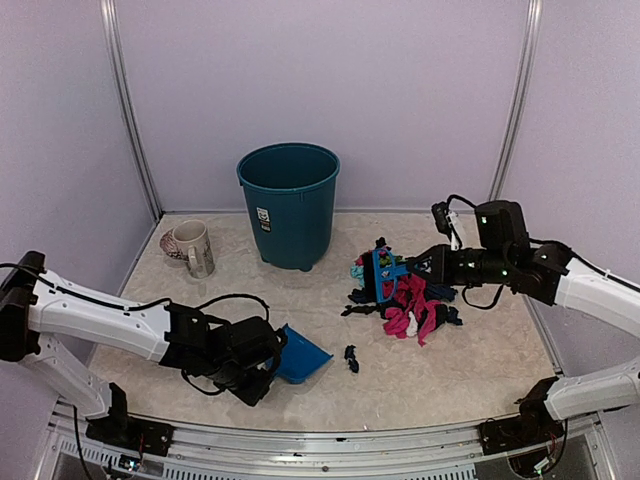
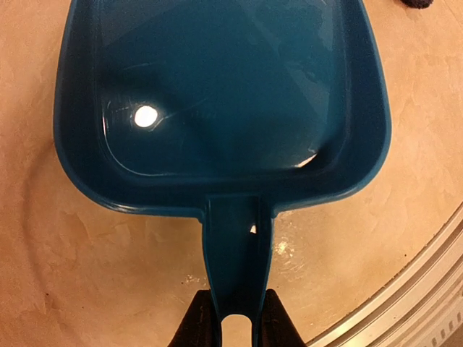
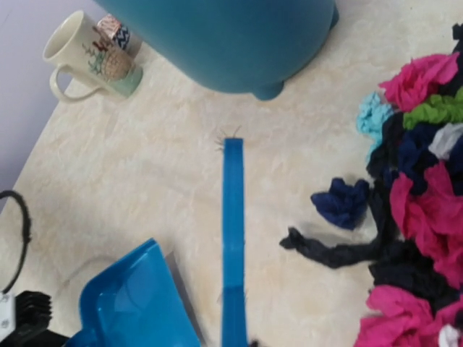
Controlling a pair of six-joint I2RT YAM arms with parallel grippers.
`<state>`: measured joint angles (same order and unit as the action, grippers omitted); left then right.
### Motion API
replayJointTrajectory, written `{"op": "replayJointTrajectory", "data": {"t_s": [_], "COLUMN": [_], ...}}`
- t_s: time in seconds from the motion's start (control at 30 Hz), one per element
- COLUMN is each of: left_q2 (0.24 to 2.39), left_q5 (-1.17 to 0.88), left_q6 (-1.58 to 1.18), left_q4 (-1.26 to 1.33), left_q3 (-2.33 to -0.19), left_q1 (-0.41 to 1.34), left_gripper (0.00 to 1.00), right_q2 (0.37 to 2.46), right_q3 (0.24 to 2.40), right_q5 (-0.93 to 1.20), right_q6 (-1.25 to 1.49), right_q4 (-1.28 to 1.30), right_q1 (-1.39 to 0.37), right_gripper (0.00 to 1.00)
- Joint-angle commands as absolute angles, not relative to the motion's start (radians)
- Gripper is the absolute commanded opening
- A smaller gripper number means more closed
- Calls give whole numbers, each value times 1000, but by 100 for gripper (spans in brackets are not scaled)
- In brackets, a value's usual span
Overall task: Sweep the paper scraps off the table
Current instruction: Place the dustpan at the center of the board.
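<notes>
The dustpan handle is pinched narrowly by the left gripper, its fingers partly cut off; the brush is held by the closed right gripper, hidden in its own view; the paper scraps are heaped right of centre on the table, too tangled to be counted; one black scrap lies apart, nearer; one bin and one mug stand farther left.
</notes>
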<state>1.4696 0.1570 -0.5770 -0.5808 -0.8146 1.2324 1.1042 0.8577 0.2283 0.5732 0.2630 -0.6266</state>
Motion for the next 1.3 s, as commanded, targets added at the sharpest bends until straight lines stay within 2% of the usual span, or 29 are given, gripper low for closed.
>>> {"op": "replayJointTrajectory", "data": {"t_s": [0.0,0.27,0.5,0.97,1.1,1.27], "left_q2": [1521,1590,1646,1552,1472,1370], "left_q5": [131,50,43,151,227,305], "left_q6": [-522,-454,-427,-508,-585,-692], "left_q4": [-541,-550,-537,-445,-396,-259], "left_q3": [-871,-921,-947,-868,-791,-668], "left_q1": [1256,1289,1291,1312,1350,1412], "left_gripper": [6,11,15,63,73,78], "right_q2": [1053,1045,1045,1039,1033,1034], "right_q3": [838,865,849,830,820,809], "right_q5": [235,218,207,190,187,189], "right_q6": [554,517,515,499,497,497], "right_q4": [334,439,430,407,396,370], "right_q1": [-646,-675,-685,-687,-687,-687], "right_gripper": [0,0,0,0,0,0]}}
